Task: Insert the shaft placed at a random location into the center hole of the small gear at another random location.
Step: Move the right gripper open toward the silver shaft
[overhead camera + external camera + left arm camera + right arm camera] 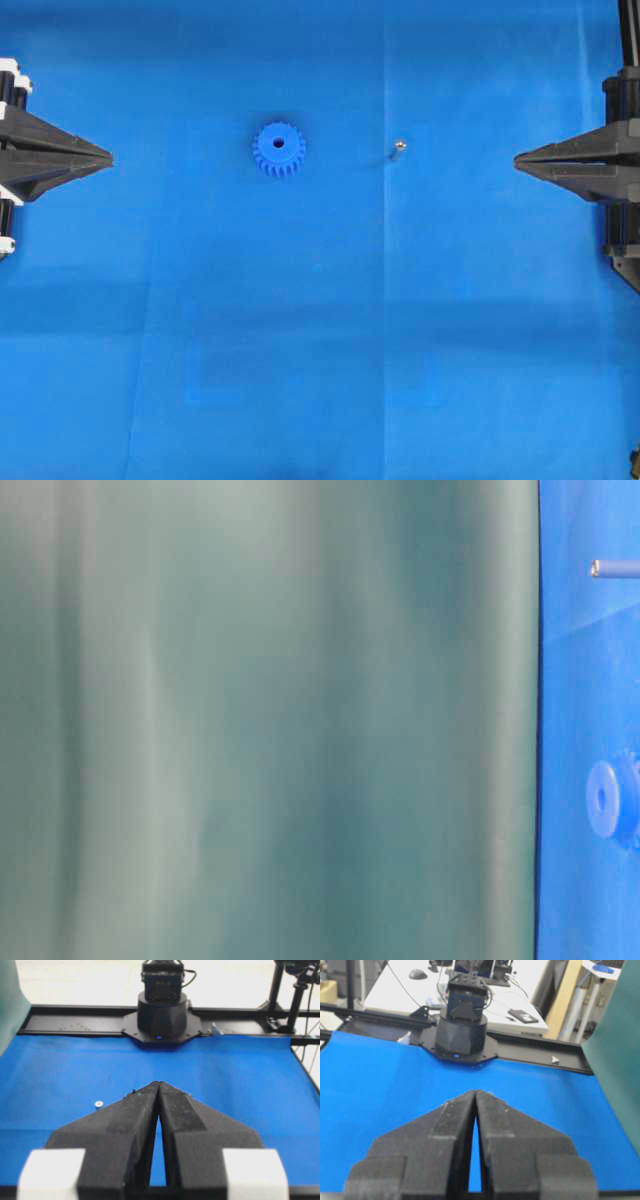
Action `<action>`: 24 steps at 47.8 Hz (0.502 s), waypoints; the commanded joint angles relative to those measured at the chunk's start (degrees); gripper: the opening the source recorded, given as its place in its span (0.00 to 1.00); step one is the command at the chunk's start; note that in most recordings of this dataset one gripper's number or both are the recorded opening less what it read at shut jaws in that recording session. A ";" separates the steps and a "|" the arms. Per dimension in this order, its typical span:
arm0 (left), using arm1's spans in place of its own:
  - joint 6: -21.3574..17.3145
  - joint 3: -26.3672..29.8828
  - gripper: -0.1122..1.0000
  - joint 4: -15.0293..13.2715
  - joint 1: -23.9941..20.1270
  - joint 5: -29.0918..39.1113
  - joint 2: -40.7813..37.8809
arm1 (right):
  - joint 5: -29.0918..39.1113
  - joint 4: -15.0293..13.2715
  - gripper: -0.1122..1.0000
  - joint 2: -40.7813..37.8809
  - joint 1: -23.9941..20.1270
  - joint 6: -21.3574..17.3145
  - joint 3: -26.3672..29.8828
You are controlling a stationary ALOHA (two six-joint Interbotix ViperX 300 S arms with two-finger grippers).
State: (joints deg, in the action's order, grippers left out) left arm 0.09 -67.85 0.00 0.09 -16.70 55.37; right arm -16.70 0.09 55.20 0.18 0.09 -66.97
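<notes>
In the left wrist view, nearest the lens, the left end effector (158,1085) has its black foam-faced fingers pressed together at the tips, holding nothing. Just beyond and to the left of those tips, the shaft (98,1104) stands as a small silvery dot on the blue bench (240,1075), apart from the fingers. Farther off, across the bench, sits the black round base (162,1015) of the opposite arm. The right wrist view shows the right end effector (475,1093) likewise closed at the tips and empty. From overhead, taking the gear (279,149) as the landmark: it lies flat on the bench, its center hole (279,143) facing up and empty. The shaft (398,146) is well to the right of the gear, level with it. The left end effector (108,157) is far to the gear's left, and the right end effector (518,160) is farther off to its right, beyond the shaft.
</notes>
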 commanded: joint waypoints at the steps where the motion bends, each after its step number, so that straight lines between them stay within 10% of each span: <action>1: 0.26 0.88 0.10 0.09 -0.26 0.53 0.35 | -0.09 -0.18 0.10 -0.26 0.26 0.70 0.79; 24: 0.18 0.35 0.10 0.18 -0.18 2.20 2.72 | -1.93 0.18 0.06 -6.94 7.29 0.35 0.62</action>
State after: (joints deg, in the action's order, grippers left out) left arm 0.26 -68.03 0.00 0.00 -14.24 58.27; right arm -17.31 0.00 50.10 6.50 0.53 -66.97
